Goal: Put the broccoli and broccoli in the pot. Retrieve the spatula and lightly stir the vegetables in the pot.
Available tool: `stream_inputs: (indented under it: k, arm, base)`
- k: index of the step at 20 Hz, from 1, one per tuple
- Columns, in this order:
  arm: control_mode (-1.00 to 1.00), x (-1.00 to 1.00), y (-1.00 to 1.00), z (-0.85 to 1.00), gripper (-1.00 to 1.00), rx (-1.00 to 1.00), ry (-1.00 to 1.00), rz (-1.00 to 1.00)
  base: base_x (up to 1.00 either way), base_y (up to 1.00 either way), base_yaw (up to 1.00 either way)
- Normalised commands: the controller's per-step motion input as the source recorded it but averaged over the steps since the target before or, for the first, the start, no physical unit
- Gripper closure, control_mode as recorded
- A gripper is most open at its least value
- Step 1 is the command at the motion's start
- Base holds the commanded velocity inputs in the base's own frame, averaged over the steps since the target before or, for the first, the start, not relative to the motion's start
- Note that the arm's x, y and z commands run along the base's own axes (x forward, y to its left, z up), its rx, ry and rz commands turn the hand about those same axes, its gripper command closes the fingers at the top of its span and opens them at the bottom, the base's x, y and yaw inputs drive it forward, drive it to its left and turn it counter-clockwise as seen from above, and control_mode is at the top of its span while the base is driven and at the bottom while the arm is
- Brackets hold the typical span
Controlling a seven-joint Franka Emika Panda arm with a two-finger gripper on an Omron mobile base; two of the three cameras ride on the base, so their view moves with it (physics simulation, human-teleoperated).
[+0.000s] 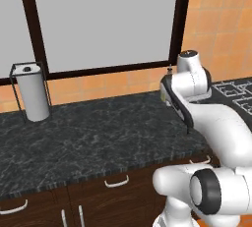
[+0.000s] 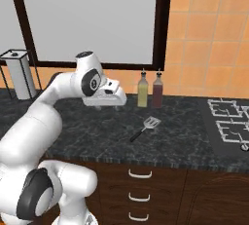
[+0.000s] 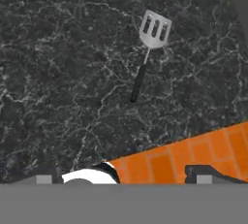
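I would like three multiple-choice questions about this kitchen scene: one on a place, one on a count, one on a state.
1. Where does the spatula lie?
A. on the dark counter
B. on the stove
C. inside a drawer

2. How many bottles stand by the wall?
A. one
B. two
C. four

3. How are the jaws of the gripper?
A. shut on the spatula
B. shut on nothing
C. open, holding nothing

Answers: 1 A, it rests flat on the black stone, left of the burners. 2 B, a yellowish one and a dark red one stand side by side. 3 C, the tips stand wide apart, away from the spatula.
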Motion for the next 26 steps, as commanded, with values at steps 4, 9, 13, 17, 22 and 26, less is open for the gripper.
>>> stream_inputs:
  k: [4,9,13,17,22,26]
  arm:
    - [-1.00,0.40,-0.89,-0.80,-1.00,0.34,0.17,-0.17]
    - [-1.00,0.13,-0.42,-0.35,-1.00,0.19,0.03,-0.12]
    - [-1.00,0.00,-0.02,-0.41,-1.00,-0.09,-0.13,0.00]
    - [-1.00,0.01,0.17,-0.55,-1.00,-0.09,-0.36,0.00]
    - [-1.00,0.00,0.37,-0.33,-1.00,-0.01,-0.20,0.01]
    - [-1.00,0.00,0.07,-0.25,-1.00,-0.09,0.00,0.00]
  base:
    - [0.00,0.00,0.00]
    - [0.00,0.00,0.00]
    - [0.00,0.00,0.00]
    - [0.00,0.00,0.00]
    - [0.00,0.00,0.00]
    - [0.00,0.00,0.00]
